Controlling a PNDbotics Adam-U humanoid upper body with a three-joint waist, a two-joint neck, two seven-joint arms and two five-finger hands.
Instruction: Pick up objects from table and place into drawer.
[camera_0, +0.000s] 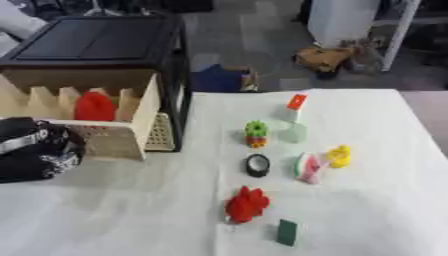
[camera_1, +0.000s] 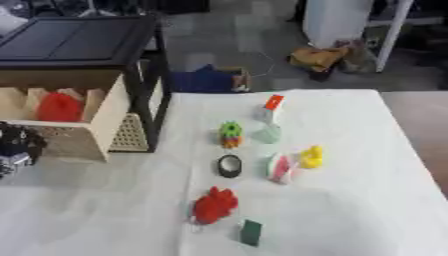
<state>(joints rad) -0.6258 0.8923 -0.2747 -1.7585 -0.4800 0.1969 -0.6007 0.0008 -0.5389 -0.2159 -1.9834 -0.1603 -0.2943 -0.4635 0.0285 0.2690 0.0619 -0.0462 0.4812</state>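
A light wooden drawer (camera_0: 145, 111) stands pulled out of a black cabinet (camera_0: 96, 37) at the left, and a red rounded object (camera_0: 94, 107) lies inside it. My left hand (camera_0: 35, 150), black with silver parts, sits low in front of the drawer's face at the left edge, holding nothing that I can make out. On the white table lie a red spiky toy (camera_0: 248, 204), a dark green block (camera_0: 287, 232), a black ring (camera_0: 257, 165), a watermelon-slice toy (camera_0: 306, 167), a yellow figure (camera_0: 339, 156), a green and orange gear stack (camera_0: 255, 133) and an orange-topped pale piece (camera_0: 296, 107). My right hand does not show.
A white cloth covers the table (camera_0: 376, 215), with bare room at its right and lower left. Beyond the far edge, on the floor, are a blue box (camera_0: 223, 79), a brown bundle (camera_0: 325, 58) and a white unit (camera_0: 343, 20).
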